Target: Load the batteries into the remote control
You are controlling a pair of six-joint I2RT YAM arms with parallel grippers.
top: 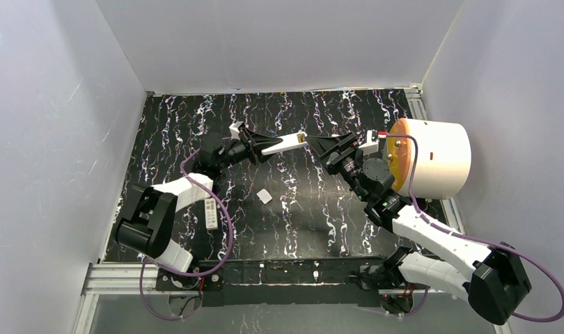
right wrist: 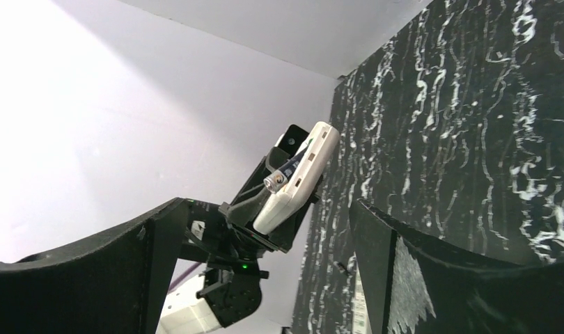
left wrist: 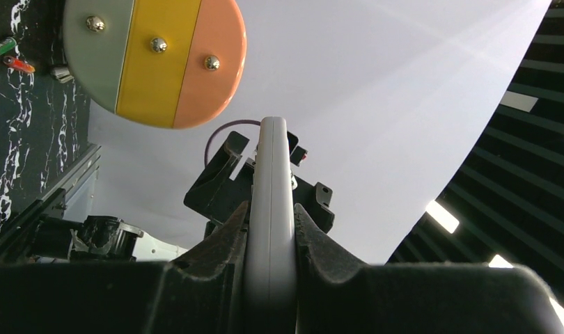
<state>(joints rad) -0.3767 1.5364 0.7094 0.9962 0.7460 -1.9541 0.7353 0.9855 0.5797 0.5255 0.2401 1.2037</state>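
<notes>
Holding a white remote (top: 293,141) up above the middle of the bench (top: 300,229), the left pincer (top: 271,147) is clamped on the remote's lower half. Its two dark fingers press against the remote's broad faces. The remote sticks out past the fingers and points to the right, toward the other arm.

The right pincer (top: 321,145) faces the remote's free end from just beside it. Its jaws stand wide apart and grip nothing.

In the right wrist view the remote's back is open. One battery (right wrist: 276,182) sits in the compartment, with its silvery end cap facing the camera.

A second remote (top: 211,213) lies flat on the bench near the left arm's base. A small white flat piece (top: 264,196) lies on the bench near the middle, well apart from both pincers.

A round white drum (top: 439,156) lies on its side at the right edge of the bench. Its flat face is striped grey-green, yellow and orange and carries three metal studs.

In the left wrist view two small slim pieces (left wrist: 8,56), one greenish and one red, lie on the bench close to the drum's face. They are too small to tell more.
</notes>
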